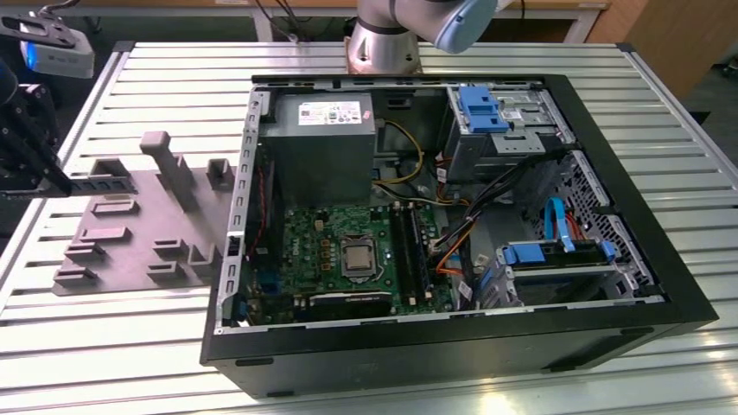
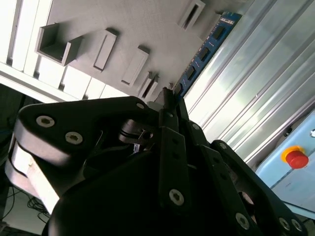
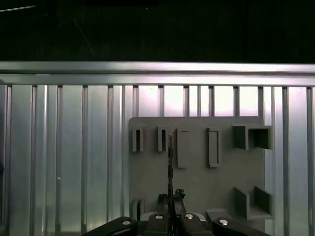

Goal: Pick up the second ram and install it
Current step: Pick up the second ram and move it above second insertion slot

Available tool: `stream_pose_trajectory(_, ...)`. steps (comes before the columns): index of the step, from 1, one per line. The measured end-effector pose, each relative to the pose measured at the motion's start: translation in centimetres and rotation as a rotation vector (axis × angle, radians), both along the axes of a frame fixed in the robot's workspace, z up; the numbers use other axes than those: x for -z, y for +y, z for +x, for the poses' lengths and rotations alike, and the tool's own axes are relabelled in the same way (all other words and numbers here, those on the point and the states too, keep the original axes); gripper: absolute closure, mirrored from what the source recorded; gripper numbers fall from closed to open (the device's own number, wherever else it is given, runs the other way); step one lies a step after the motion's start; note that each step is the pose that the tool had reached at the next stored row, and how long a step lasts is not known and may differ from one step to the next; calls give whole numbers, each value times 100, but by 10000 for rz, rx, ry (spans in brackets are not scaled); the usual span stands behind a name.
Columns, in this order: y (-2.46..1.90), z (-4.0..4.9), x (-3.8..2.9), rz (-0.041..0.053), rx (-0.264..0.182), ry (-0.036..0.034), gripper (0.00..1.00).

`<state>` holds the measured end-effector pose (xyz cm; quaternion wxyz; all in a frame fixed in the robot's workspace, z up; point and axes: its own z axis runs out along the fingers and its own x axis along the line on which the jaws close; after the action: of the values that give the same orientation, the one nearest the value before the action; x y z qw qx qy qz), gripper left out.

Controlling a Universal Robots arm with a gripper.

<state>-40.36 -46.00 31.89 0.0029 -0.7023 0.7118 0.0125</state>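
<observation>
Second ram (image 1: pixel 104 183) sits at about nine o'clock in the exterior view, far from the big black computer box (image 1: pixel 680 320) in the middle. The gripper (image 1: pixel 58 181) is closed tight on one end of the second ram, and the rest of the stick pokes out toward three o'clock, flat and level. It hangs over the nine o'clock side of a gray plate (image 1: pixel 138 225) with small blocks and slots on it. I cannot tell if the stick touches the plate. The plate lies on a table of silver metal strips (image 1: pixel 173 78), just beside the box. Inside the open box is a green board (image 1: pixel 311 251) with long black slots (image 1: pixel 406 251). The arm's round base (image 1: pixel 386 43) stands at twelve o'clock, behind the box. In the second wrist view the stick (image 2: pixel 206 49) looks blue with dark chips and runs out from the black gripper (image 2: pixel 170 96), with the gray plate (image 2: pixel 128 24) beyond it and a red button (image 2: pixel 295 158) nearby. In the first wrist view the stick (image 3: pixel 170 157) shows its thin edge, pinched in the gripper (image 3: pixel 170 196), with the plate (image 3: pixel 197 167) behind.
</observation>
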Motion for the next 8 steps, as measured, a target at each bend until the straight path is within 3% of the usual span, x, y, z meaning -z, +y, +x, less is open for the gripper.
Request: stream_pose_trajectory(8,4,0,-148,-1,59,0,85)
